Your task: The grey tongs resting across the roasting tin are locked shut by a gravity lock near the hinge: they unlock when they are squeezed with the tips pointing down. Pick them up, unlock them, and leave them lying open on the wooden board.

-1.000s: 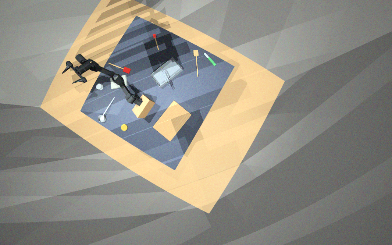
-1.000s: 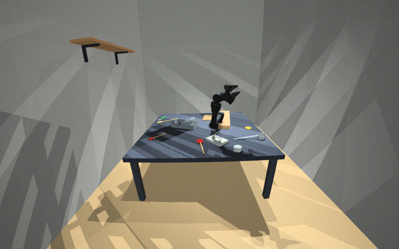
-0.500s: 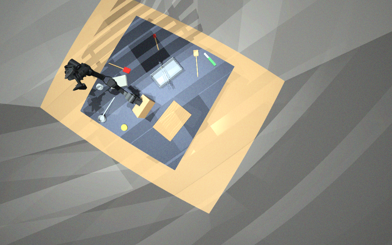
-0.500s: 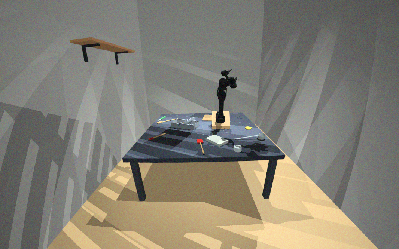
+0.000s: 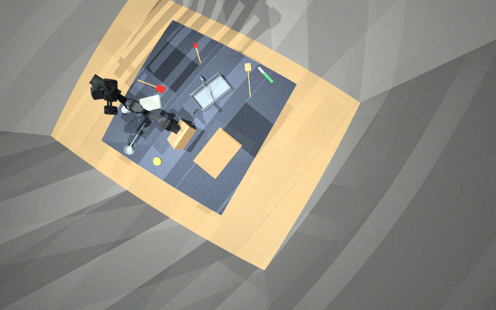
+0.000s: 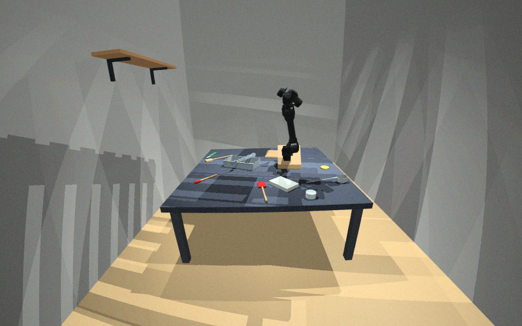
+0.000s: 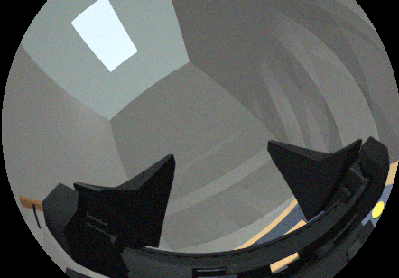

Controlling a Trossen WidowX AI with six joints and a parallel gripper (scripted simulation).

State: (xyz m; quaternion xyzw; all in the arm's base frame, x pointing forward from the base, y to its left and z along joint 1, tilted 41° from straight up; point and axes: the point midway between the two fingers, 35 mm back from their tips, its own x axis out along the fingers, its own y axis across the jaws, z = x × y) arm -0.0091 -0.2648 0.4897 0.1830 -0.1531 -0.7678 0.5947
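Top view: a dark table (image 5: 203, 185) on tan floor; one roasting tin (image 5: 224, 91) at 12 o'clock with grey tongs (image 5: 208, 92) across it, one wooden board (image 5: 217, 152), two red spatulas.

Exterior view: the arm stands upright, grey walls around.

Wrist view: the gripper (image 7: 218, 175) gapes wide, empty.

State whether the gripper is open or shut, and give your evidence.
Open and empty. In the wrist view the two dark fingers stand far apart with only wall between them; the gripper is raised high, away from the tongs.

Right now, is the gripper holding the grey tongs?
No, the open gripper is raised high above the table, while the tongs lie across the roasting tin.
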